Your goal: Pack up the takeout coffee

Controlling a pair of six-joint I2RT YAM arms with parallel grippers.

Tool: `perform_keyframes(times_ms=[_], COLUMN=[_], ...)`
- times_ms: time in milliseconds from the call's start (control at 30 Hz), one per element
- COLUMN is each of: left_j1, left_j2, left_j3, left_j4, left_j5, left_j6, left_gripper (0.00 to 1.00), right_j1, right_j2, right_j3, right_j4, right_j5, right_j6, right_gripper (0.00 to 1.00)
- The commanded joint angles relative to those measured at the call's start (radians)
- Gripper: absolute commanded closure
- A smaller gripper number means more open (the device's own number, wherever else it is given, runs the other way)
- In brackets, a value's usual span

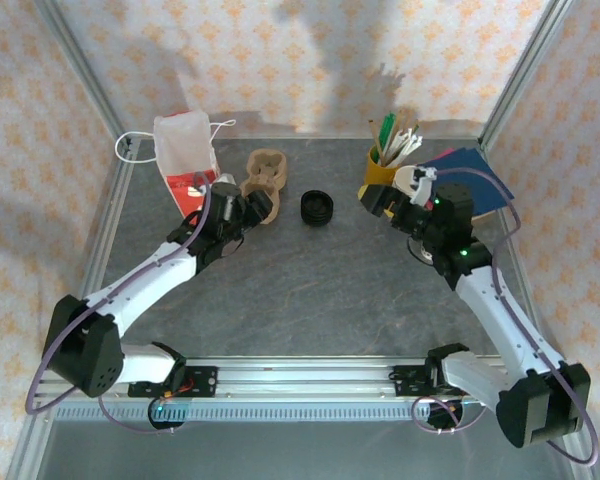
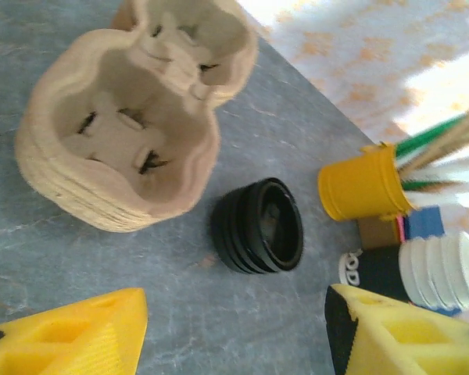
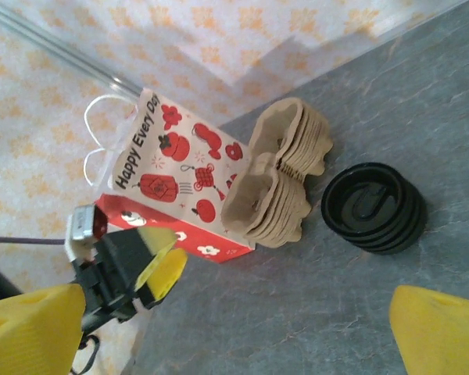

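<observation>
Takeout coffee lids (image 2: 258,226): black stack on table (image 2: 31,258), just ahead of left gripper (image 2: 234,344), beside pulp carriers (image 2: 125,133). Left jaws apart, empty. Right gripper (image 3: 234,336) spread wide, empty, lids left of it. Step, likely: reach for lid. Next: pinch top lid alone.

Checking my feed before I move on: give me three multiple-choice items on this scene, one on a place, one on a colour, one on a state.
1. Where is the stack of black lids? A at the near edge; B between the carrier stack and the stirrer cup; C in the far left corner.
2. The stirrer cup's colour? A red; B blue; C yellow.
3. The right end effector is: A open and empty; B shut on a lid; C shut on a stirrer.
Key: B, the lids lie mid-table between those two; C, its wall is plainly yellow; A, its fingers stand wide apart with nothing between.
</observation>
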Motion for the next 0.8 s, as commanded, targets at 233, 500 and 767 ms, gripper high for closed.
perform_keyframes(times_ms=[233, 500, 767], left_j1=[-0.004, 0.02, 0.057], left_j2=[0.153, 0.216, 0.252], left_j3=[0.046, 0.07, 0.092], left_j4=[0.039, 0.053, 0.052], left_j5=[-0.174, -0.198, -0.189], left_j6=[-0.165, -0.198, -0.207], left_gripper=[0.39, 0.49, 0.54], right_j1=[0.013, 0.012, 0.013], right_j2=[0.12, 0.166, 0.19], right_j3=[0.128, 0.168, 0.184], right_j4=[-0.002, -0.058, -0.096], right_j5=[-0.048, -0.036, -0.019], right_j6=[-0.11, -0.172, -0.204], right_gripper=[0.02, 0.02, 0.02])
